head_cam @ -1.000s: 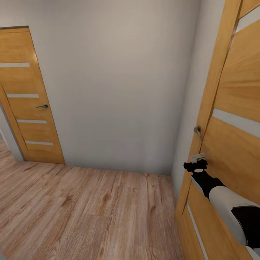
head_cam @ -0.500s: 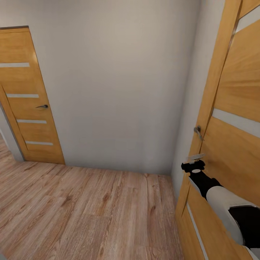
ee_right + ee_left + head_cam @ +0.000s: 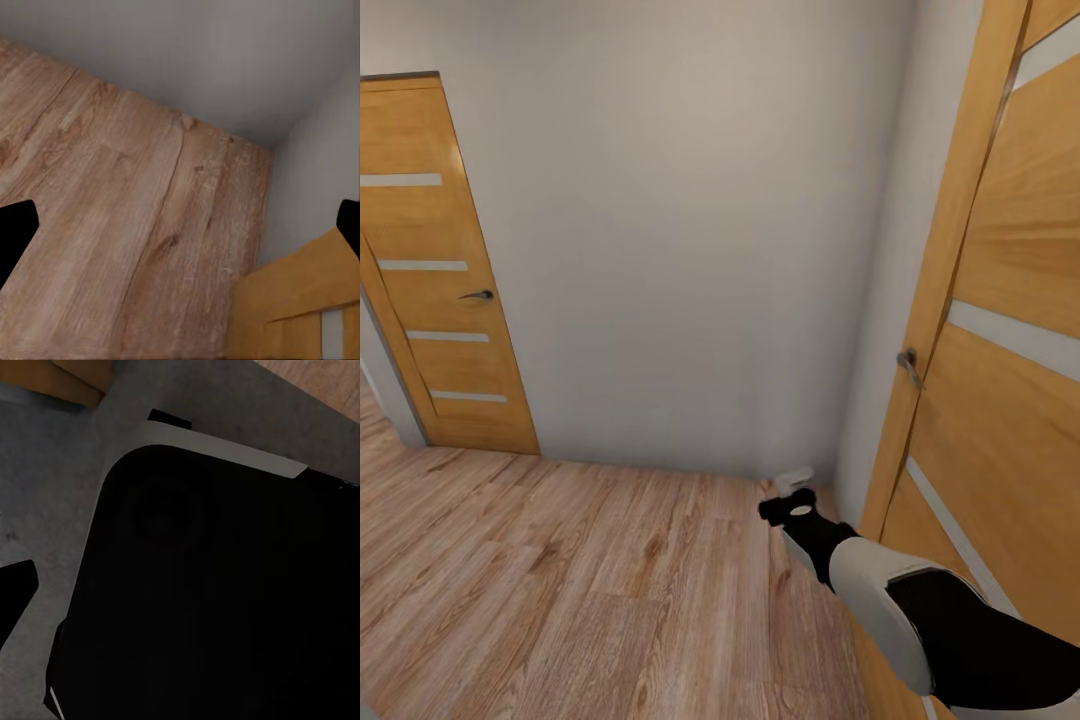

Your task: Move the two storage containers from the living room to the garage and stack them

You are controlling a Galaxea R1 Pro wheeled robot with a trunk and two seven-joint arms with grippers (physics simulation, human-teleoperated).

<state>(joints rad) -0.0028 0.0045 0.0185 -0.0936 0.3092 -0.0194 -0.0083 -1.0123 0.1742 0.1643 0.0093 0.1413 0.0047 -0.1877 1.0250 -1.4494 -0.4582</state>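
Pale grey plain wall (image 3: 690, 230) at the far side, light brown wood-plank floor (image 3: 560, 590) with darker grain streaks, honey-orange door (image 3: 435, 270) at far left with pale horizontal stripes, matching striped door (image 3: 1010, 330) near right, white-and-black robot arm (image 3: 900, 600)

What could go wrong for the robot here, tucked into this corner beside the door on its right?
The right gripper hangs low near the open door's edge; a swing of the arm might knock it. The door handle sits just above the forearm and could snag it. The wall ahead is close, so driving forward may bump it. No orange bin is in sight, so the errand itself is not yet secure.
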